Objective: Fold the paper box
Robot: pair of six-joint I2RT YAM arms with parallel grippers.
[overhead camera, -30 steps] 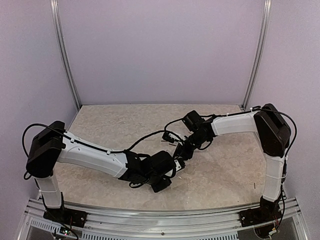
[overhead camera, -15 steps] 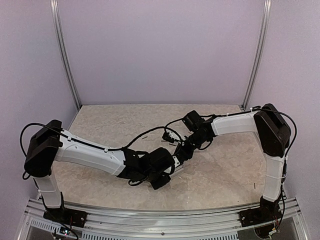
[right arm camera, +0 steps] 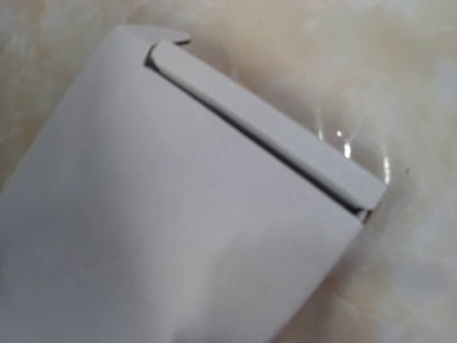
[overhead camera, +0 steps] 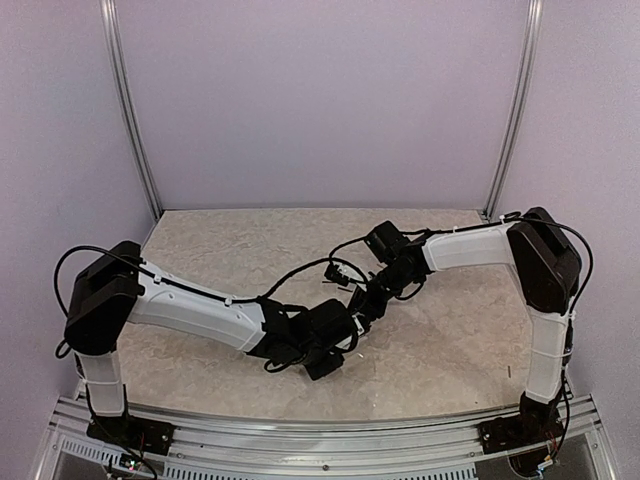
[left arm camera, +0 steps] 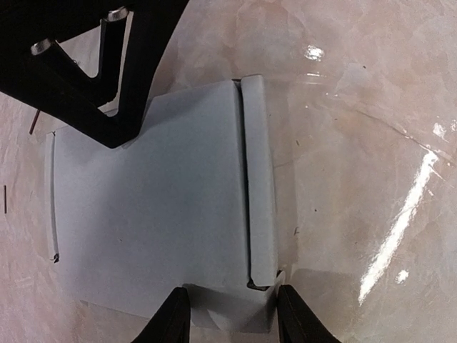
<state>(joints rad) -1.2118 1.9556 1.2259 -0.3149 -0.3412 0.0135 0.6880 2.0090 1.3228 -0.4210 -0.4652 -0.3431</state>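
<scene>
The paper box (left arm camera: 150, 214) is a slim pale grey-white box lying flat on the table, with a narrow folded strip along its right side. My left gripper (left arm camera: 232, 318) straddles the short flap at the box's near end, and both fingertips (left arm camera: 175, 318) touch that flap. The right gripper's black fingers (left arm camera: 128, 86) sit over the box's far left corner. In the right wrist view the paper box (right arm camera: 178, 236) fills only part of the picture, and that gripper's own fingers are out of view. From above, the left gripper (overhead camera: 338, 338) and right gripper (overhead camera: 362, 305) meet at mid-table and cover the box.
The marble-patterned table (overhead camera: 450, 340) is bounded by purple walls and two metal posts (overhead camera: 135, 130) at the back corners. Tiny dark scraps (left arm camera: 33, 121) lie left of the box. Black cables loop between the two wrists.
The left arm has shifted a little to the right, bringing its wrist closer to the right gripper. The right arm has not moved.
</scene>
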